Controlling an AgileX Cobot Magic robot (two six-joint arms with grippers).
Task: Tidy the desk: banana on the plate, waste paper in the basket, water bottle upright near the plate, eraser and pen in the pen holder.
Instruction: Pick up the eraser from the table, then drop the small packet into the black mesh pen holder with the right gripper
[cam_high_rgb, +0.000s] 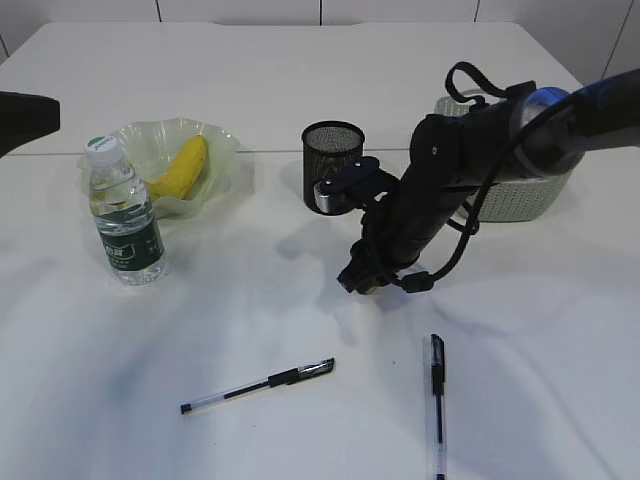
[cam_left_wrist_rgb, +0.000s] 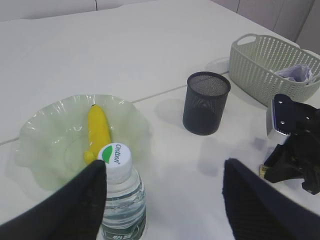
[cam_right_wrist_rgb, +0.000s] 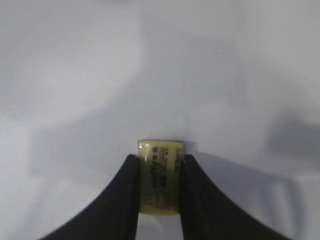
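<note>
Eraser (cam_right_wrist_rgb: 160, 175) first: in the right wrist view we see the small yellow block clamped between the right gripper (cam_right_wrist_rgb: 159, 192), its fingers (cam_right_wrist_rgb: 120, 200) pressed on its two long sides and its printed face toward the camera, with white table (cam_right_wrist_rgb: 150, 65) behind. In the exterior view that gripper (cam_high_rgb: 365, 280) sits low at centre frame, just below and slightly right of the holder (cam_high_rgb: 332, 165), with the eraser only a yellowish glimpse at the tip.

We judge the coming move to turn on this: the holder's open mouth lies up-frame and a little left of the fingers, near but not touching, so the eraser has to rise above the rim and travel that way before release. The right arm is plainly the nearer one.

The left gripper (cam_left_wrist_rgb: 165, 200) has its fingers wide apart at the bottom of the left wrist view, holding nothing; in the exterior view only a dark part of that arm shows at the far left edge. The bottle (cam_high_rgb: 124, 214) stands upright at left, just below the plate (cam_high_rgb: 225, 150), in which the banana (cam_high_rgb: 183, 168) lies. Paper (cam_left_wrist_rgb: 295, 73) rests in the basket (cam_left_wrist_rgb: 260, 62) at right. Two pens lie loose along the bottom of the exterior view: one (cam_high_rgb: 258, 385) slanted at lower centre, another (cam_high_rgb: 437, 405) running nearly straight up-frame to its right, both well apart from the holder.
</note>
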